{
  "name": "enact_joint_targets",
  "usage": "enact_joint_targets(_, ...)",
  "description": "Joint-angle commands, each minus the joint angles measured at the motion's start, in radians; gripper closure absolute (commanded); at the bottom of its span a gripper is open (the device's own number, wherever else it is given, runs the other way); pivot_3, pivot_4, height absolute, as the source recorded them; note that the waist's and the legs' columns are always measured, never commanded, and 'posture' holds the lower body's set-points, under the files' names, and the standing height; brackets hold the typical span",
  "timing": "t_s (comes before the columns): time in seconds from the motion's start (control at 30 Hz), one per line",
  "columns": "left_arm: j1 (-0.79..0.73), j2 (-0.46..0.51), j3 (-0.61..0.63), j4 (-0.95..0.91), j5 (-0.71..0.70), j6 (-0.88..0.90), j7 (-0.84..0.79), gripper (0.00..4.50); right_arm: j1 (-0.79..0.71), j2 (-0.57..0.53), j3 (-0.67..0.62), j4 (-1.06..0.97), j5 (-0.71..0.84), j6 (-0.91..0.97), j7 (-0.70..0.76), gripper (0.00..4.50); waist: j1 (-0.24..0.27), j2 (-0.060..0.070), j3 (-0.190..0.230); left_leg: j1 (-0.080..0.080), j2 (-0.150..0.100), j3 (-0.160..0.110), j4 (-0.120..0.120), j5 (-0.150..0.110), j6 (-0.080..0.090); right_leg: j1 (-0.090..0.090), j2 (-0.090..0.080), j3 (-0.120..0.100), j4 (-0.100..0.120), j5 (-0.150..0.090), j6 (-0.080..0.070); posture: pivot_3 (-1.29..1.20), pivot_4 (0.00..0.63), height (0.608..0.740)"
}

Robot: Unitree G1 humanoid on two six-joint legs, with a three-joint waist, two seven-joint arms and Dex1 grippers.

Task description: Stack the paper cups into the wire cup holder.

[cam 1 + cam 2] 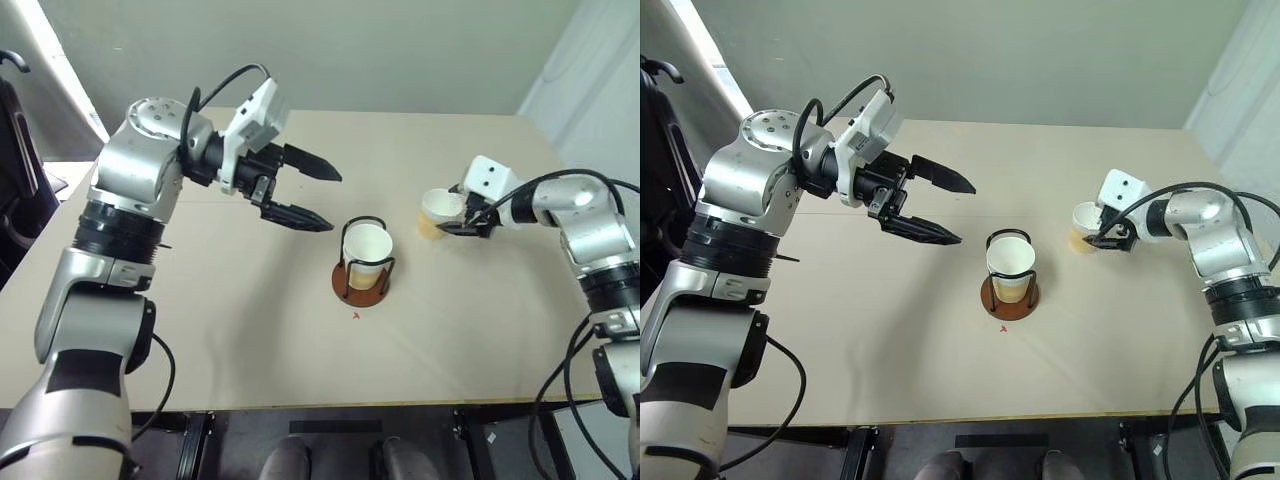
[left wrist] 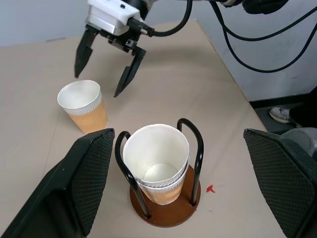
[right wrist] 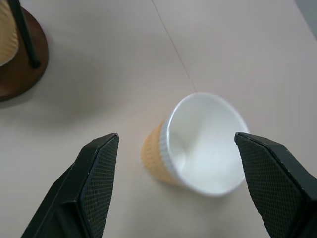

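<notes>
Beige table [image 1: 250,330], set before a plain pale wall; all positions below are given relative to the wire cup holder.

Wire cup holder [image 1: 362,281]: round reddish-brown disc base with thin black wire loops rising from it, seen near the middle of the table. It stands upright.

Nested cups [image 2: 157,163]: two paper cups, tan ribbed outside and white inside, are seated one within the other between the holder's wire loops. Their white rims rise to about the height of the loop tops.

Loose cup [image 1: 439,213]: a third paper cup of the same kind is found on the table to the holder's right and slightly farther back, well apart from it. It stands upright, mouth up.

Small red mark [image 1: 356,315]: noted on the tabletop just in front of the holder's base.

Left gripper [image 1: 325,197]: held above the table to the holder's left and slightly behind it, fingers pointing toward the holder. The jaws are spread wide and nothing is gripped.

Right gripper [image 2: 102,69]: placed at the loose cup, to the holder's right. The jaws are spread, with one finger on either side of the cup; no contact with the cup wall can be made out.
</notes>
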Motion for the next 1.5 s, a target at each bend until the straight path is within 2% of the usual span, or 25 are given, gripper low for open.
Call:
enact_joint_targets(0.03,-0.016,0.021,0.016,-0.027,-0.007,0.001,-0.031,0.03,-0.045,0.015,0.019,0.055,-0.055,-0.065,0.004,0.71,0.001,0.0,0.0,0.0,0.0,0.0,0.0,0.0,0.0,0.0,0.0,0.0,0.0,0.0,0.0,0.0,0.15,0.74)
enact_joint_targets(0.17,-0.009,0.025,0.02,-0.031,0.004,-0.002,-0.031,0.03,-0.09,0.053,0.058,0.144,-0.121,-0.116,0.006,0.71,-0.002,0.0,0.0,0.0,0.0,0.0,-0.001,0.0,0.0,0.0,0.0,0.0,0.0,0.0,-0.001,0.0,0.15,0.74)
enact_joint_targets(0.37,0.0,0.034,0.009,-0.035,0.016,-0.019,-0.031,0.0,-0.132,0.087,0.083,0.25,-0.183,-0.158,0.011,2.7,0.0,0.0,0.0,0.0,0.0,0.0,-0.003,0.0,0.0,0.0,0.0,0.001,0.0,0.0,-0.001,0.0,0.15,0.74)
enact_joint_targets(0.53,0.007,0.051,-0.01,-0.024,0.023,-0.049,-0.031,0.0,-0.131,0.098,0.062,0.245,-0.17,-0.126,0.045,4.46,-0.001,0.0,0.0,-0.001,0.0,0.0,-0.003,0.0,0.0,0.0,0.0,0.0,0.0,0.0,-0.001,0.0,0.15,0.74)
enact_joint_targets(0.7,-0.001,0.077,-0.024,0.011,0.031,-0.084,-0.031,0.0,-0.101,0.074,0.022,0.124,-0.125,-0.031,0.105,4.46,0.0,0.001,0.0,-0.002,0.0,0.0,-0.003,0.0,0.0,-0.001,0.0,0.001,0.0,0.0,-0.002,0.0,0.15,0.74)
enact_joint_targets(0.9,0.012,0.128,-0.038,0.028,0.02,-0.118,-0.031,0.0,-0.034,-0.011,-0.063,-0.251,-0.015,0.219,0.202,4.46,0.001,0.001,0.001,-0.005,0.0,-0.001,-0.003,0.0,-0.001,-0.001,0.0,0.0,-0.002,0.0,-0.002,0.0,0.15,0.74)
enact_joint_targets(1.13,0.022,0.169,-0.058,0.048,0.015,-0.155,-0.031,0.0,-0.08,-0.058,-0.134,-0.578,0.169,0.556,0.264,4.46,-0.002,0.001,0.001,-0.006,0.0,-0.003,-0.003,0.0,-0.001,-0.001,0.0,0.001,-0.002,0.0,-0.002,0.0,0.15,0.74)
enact_joint_targets(1.33,0.034,0.19,-0.066,0.02,-0.066,-0.12,-0.031,0.0,-0.115,-0.054,-0.116,-0.7,0.266,0.681,0.242,4.46,-0.004,0.001,0.001,-0.006,0.0,-0.003,-0.003,0.0,-0.001,-0.002,0.0,0.0,-0.003,0.0,-0.002,0.0,0.15,0.74)
enact_joint_targets(1.5,0.046,0.195,-0.073,0.005,-0.098,-0.101,-0.031,0.0,-0.123,-0.033,-0.071,-0.732,0.302,0.692,0.235,4.46,-0.006,0.001,0.001,-0.006,0.0,-0.004,-0.003,0.001,-0.001,-0.003,0.0,0.0,-0.003,0.0,-0.002,0.0,0.15,0.74)
